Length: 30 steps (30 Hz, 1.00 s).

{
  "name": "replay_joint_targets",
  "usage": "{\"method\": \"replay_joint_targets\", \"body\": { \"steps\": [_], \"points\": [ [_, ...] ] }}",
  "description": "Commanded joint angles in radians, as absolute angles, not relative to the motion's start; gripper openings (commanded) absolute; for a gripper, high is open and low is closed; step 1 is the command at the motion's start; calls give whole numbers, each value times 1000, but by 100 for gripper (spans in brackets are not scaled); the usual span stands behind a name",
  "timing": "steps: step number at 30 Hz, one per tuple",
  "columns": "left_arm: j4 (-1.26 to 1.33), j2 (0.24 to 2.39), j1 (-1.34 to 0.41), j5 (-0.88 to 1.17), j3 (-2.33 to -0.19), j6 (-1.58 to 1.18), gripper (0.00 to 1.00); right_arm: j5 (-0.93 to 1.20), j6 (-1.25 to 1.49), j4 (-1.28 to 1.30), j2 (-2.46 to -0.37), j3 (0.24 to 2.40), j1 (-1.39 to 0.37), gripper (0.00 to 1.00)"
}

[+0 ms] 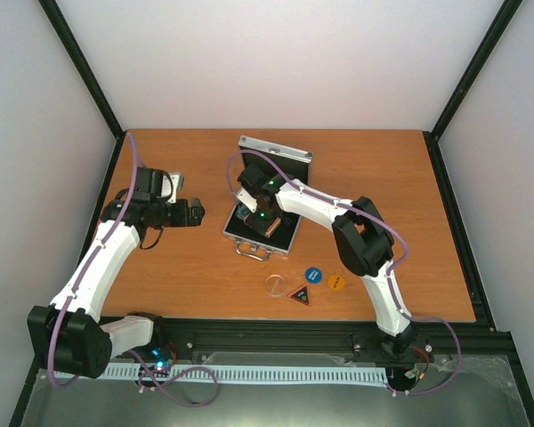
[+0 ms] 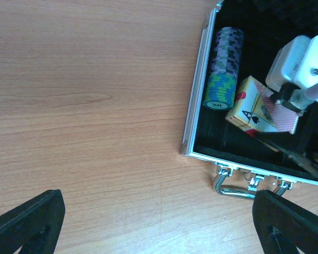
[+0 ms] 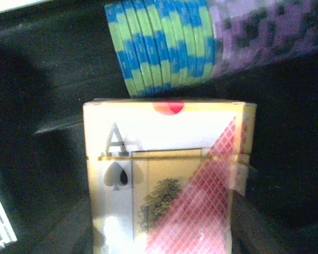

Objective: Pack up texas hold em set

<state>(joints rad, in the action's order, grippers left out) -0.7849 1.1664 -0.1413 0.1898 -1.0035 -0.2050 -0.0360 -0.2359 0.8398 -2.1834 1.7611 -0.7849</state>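
Open silver case holds a chip row and, seemingly tilted, the card deck; buttons lie outside.

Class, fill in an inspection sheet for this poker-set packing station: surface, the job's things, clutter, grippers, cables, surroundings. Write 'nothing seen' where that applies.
Surface: wooden table.
Job's things: open silver case holds a chip stack lying on its side and a tilted card deck. On the table near the handle lie a clear disc, triangular button, blue button and orange button.
Clutter: nothing seen.
Grippers: left gripper empty, fingers spread wide, above the table left of the case. Right gripper down in the case at the deck; grip cannot be told.
Cables: purple cables run along both arms.
Surroundings: white walls, black frame posts.
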Motion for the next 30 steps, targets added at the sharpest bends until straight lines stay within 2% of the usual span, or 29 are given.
{"method": "replay_joint_targets", "body": {
  "steps": [1, 6, 9, 10, 14, 20, 22, 30],
  "points": [
    [-795, 1169, -136, 193, -1045, -198, 100, 1, -238, 849, -2183, 1785, -785, 48],
    [-793, 1169, -137, 194, -1039, -198, 100, 0, -251, 854, -2165, 1778, -784, 37],
    [-790, 1169, -137, 194, -1038, -196, 100, -2, -262, 848, -2142, 1757, -783, 38],
    [-790, 1169, -137, 195, -1038, -196, 100, -6, -264, 844, -2136, 1748, -782, 40],
    [-787, 1170, -136, 198, -1038, -198, 100, -4, -268, 849, -2130, 1753, -779, 65],
    [-791, 1167, -136, 196, -1034, -198, 100, 49, -265, 860, -2144, 1769, -766, 84],
    [-792, 1165, -136, 196, -1035, -198, 100, 54, -259, 863, -2152, 1774, -763, 98],
    [-798, 1165, -136, 192, -1043, -201, 100, 91, -219, 883, -2148, 1796, -738, 100]
  ]
}}
